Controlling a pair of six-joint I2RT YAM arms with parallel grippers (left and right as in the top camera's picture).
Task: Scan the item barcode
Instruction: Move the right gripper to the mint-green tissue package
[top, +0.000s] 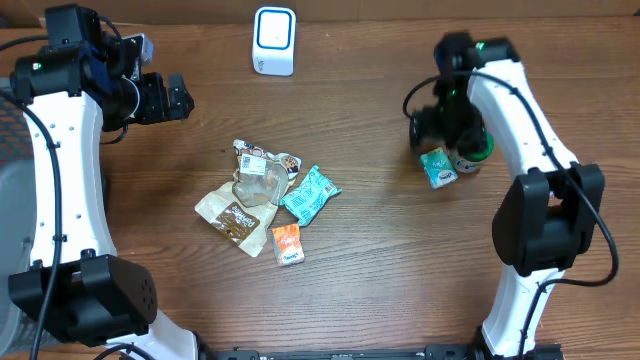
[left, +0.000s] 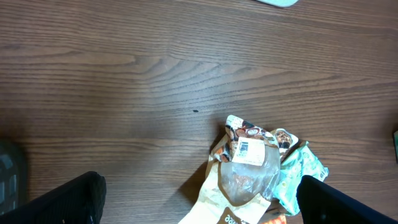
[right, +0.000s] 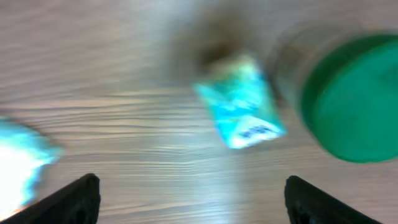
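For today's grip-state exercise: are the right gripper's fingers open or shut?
Open. The right gripper shows fingers wide apart in its wrist view's corners, the teal packet lying untouched beyond.

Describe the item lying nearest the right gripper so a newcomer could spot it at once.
On the right side of the wooden table, apart from the central pile of snack packets, stands a green-lidded jar. Beside it, on the pile's side, lies a small teal packet. Unlike the larger teal packet in the pile, it lies alone by the jar.

No text legible anywhere. White sticker on clear snack bag: print too small; teal packet lettering blurred.
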